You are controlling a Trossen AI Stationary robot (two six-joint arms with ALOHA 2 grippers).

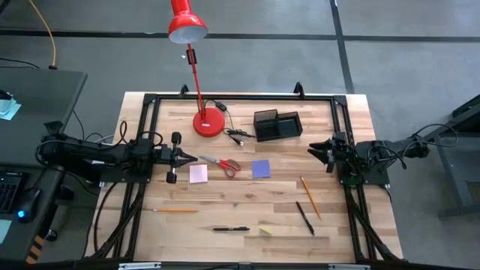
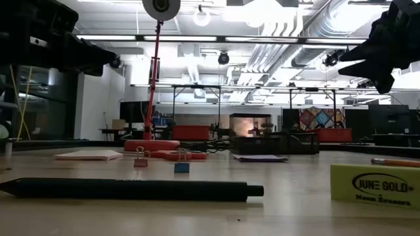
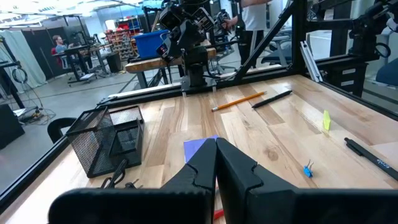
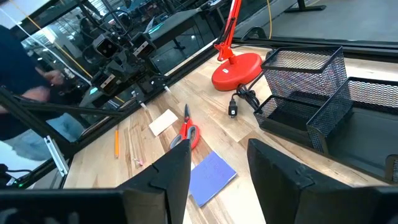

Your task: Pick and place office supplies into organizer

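On the table [image 1: 247,191] are counted two pencils [image 1: 310,196], two pens [image 1: 304,217], two sticky pads [image 1: 260,169], one scissors [image 1: 223,164]; the organizer [image 1: 277,125] is seen behind. The left gripper [image 1: 191,158] is clenched, the right gripper [image 1: 315,151] released; both are held low at the sides.

Scissors [image 1: 222,164] sit between the two sticky pads [image 1: 198,174], organizer [image 1: 277,125] behind them beside the lamp [image 1: 209,122], pens [image 1: 231,229] and pencils [image 1: 310,197] up front.

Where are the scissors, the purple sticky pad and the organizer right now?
scissors [image 1: 230,166], high view, on the red handles.
purple sticky pad [image 1: 261,169], high view, centre of its top sheet.
organizer [image 1: 277,126], high view, on its black mesh wall.
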